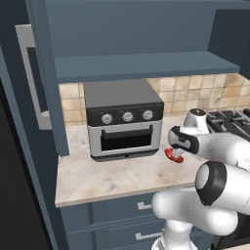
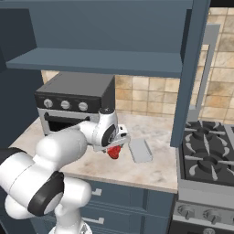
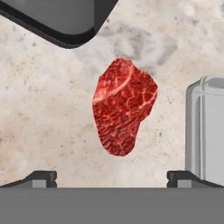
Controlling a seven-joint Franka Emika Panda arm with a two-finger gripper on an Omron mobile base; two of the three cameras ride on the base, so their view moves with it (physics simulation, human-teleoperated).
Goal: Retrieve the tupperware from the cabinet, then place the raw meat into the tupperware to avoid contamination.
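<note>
The raw meat (image 3: 123, 107) is a glossy red marbled lump lying on the marble counter, straight below my gripper (image 3: 111, 177). The jaws are open wide and hold nothing, with one tip on each side of the meat and above it. From the base views the gripper (image 2: 119, 139) hangs just over the meat (image 2: 114, 152), which is partly hidden by the hand (image 1: 176, 146). The tupperware (image 2: 140, 151) is a shallow pale grey container on the counter just right of the meat; its edge (image 3: 208, 127) shows in the hand view. The cabinet (image 1: 146, 66) above stands open.
A grey toaster oven (image 1: 124, 122) stands on the counter left of the meat; its corner (image 3: 65, 22) shows in the hand view. A gas stove (image 2: 208, 155) borders the counter on the right. An open cabinet door (image 2: 189, 68) hangs between counter and stove. Blue drawers (image 1: 141, 207) lie below.
</note>
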